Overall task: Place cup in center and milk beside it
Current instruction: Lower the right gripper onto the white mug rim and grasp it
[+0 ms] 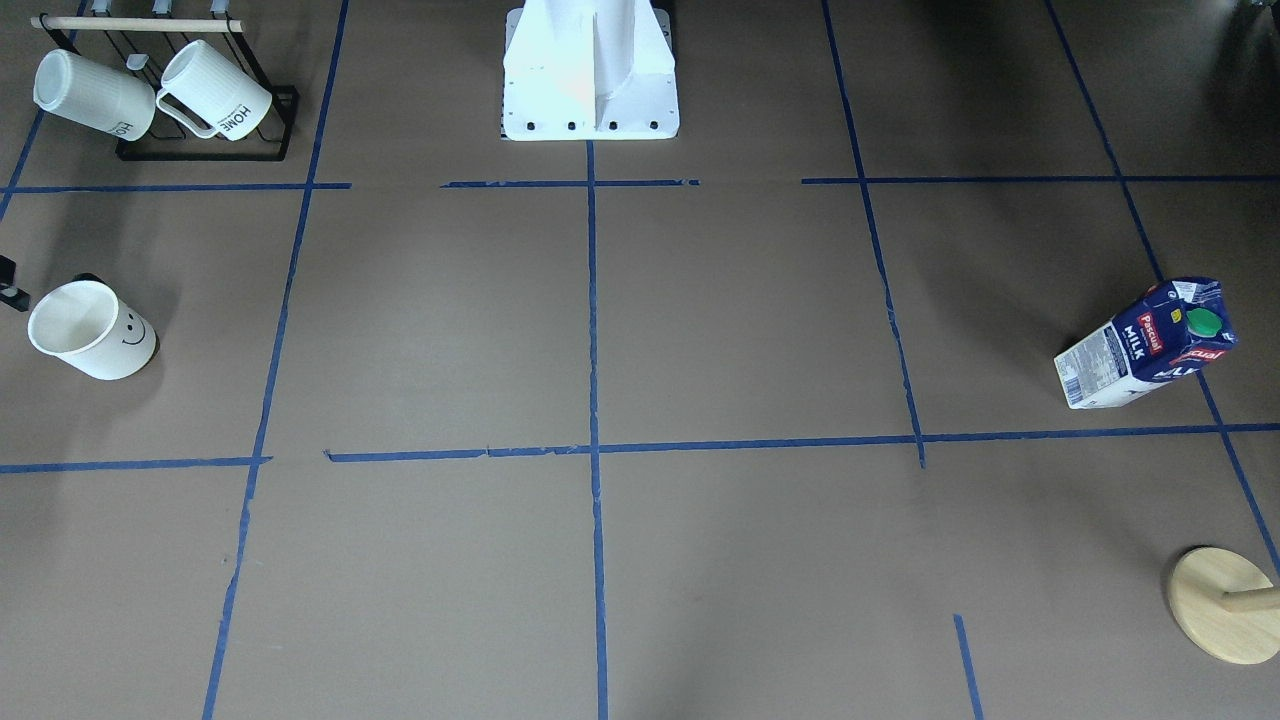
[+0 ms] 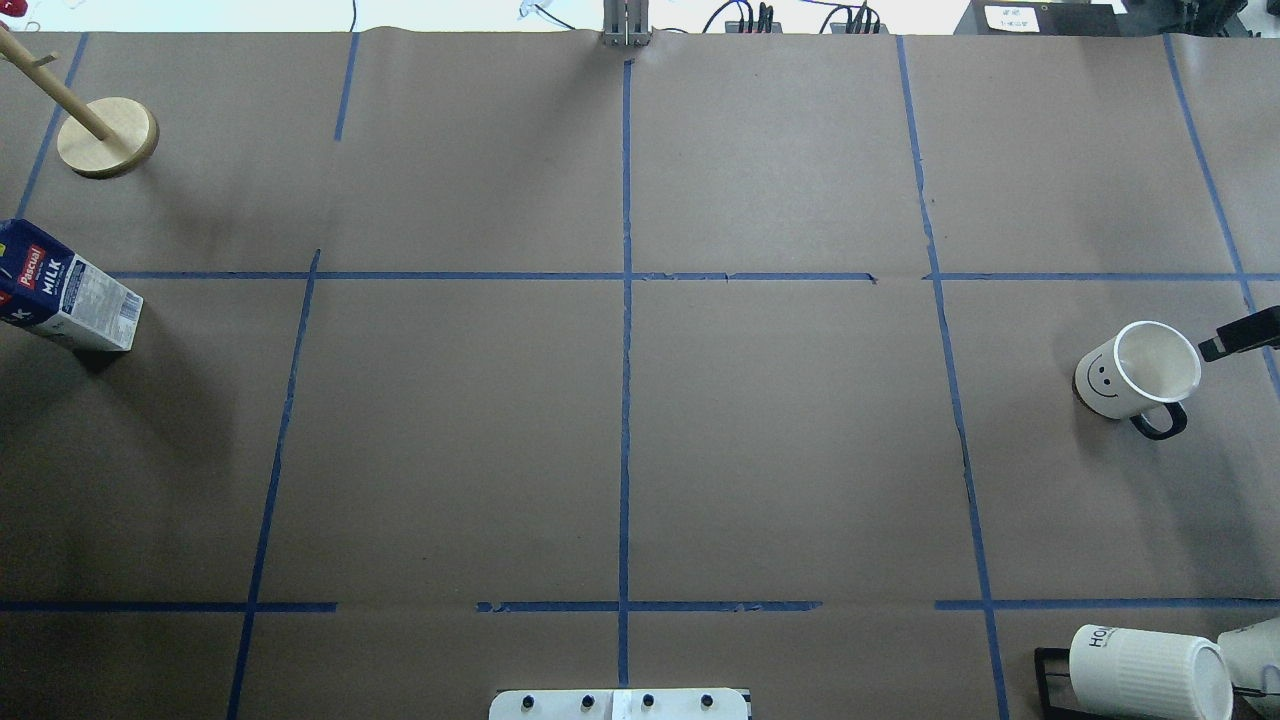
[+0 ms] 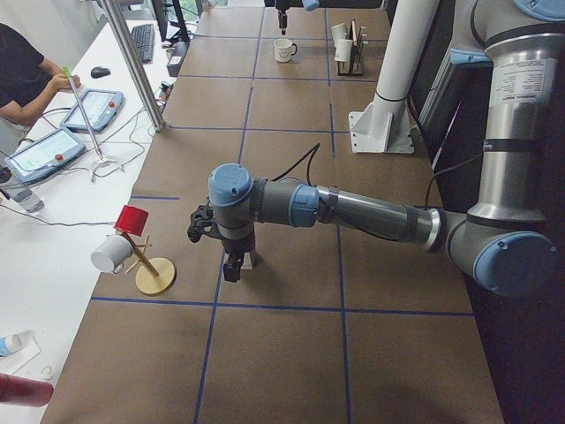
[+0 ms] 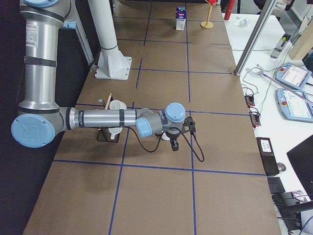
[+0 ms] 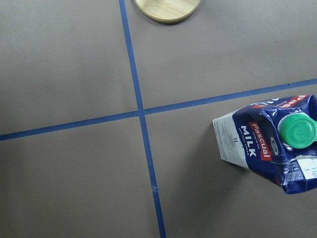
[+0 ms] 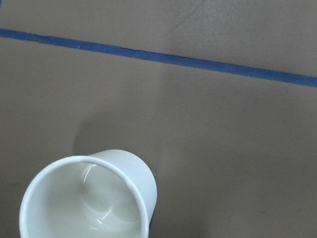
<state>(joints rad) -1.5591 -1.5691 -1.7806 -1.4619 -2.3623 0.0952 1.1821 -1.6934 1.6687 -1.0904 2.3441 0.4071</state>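
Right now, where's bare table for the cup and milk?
The middle squares either side of the centre tape line are bare, between milk and cup. Crowded: the mug rack corner and the wooden stand corner.

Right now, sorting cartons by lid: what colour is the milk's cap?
Green; the left wrist view shows the milk's cap best.

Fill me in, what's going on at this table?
Nothing is gripped yet. The cup stands upright at the robot's right end of the table. The milk carton stands upright at its left end. Both are far from the centre. The left claw hangs by the carton and the right claw hangs by the cup. Neither touches its target, and I cannot tell whether either is open.
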